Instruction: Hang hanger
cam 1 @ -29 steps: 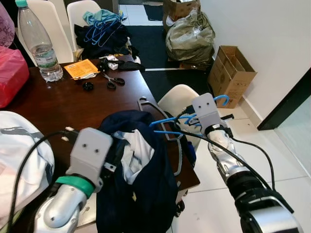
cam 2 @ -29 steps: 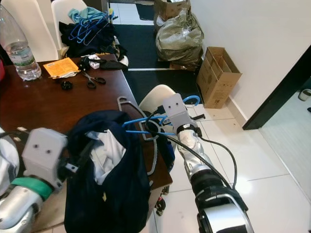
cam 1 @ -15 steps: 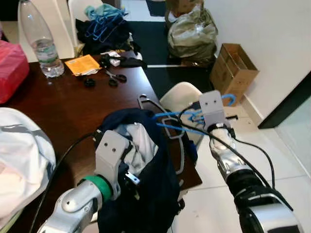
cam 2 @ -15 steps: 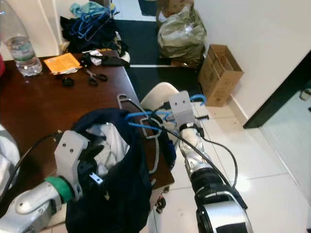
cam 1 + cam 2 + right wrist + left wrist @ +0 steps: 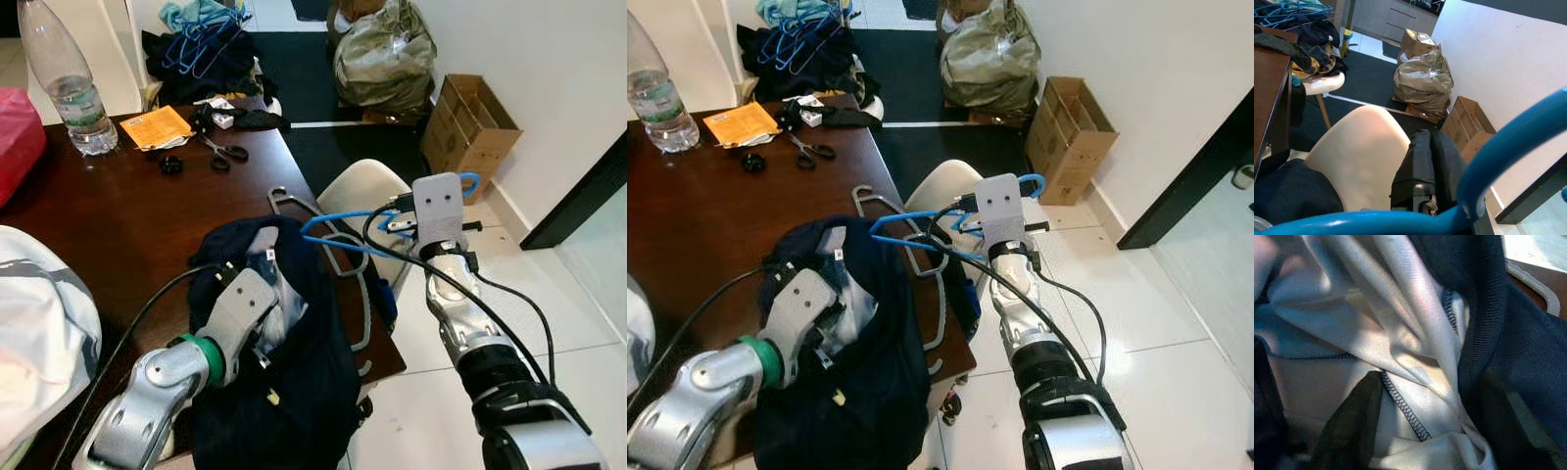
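With your right gripper [image 5: 407, 223] clamped on the blue hanger [image 5: 343, 243] off the tabletop's [image 5: 118, 215] right edge, slide its arm into the navy shirt's [image 5: 294, 392] collar, which your open left gripper [image 5: 257, 315] reaches into.

a smooth blue plastic hanger [image 5: 338, 231] over a matt dark knit garment [image 5: 304, 382] with pale stitched cloth lining [image 5: 1400, 357]. polished dark wood table [image 5: 108, 211], glossy white floor tiles [image 5: 549, 294], a brown cardboard box [image 5: 470, 117].
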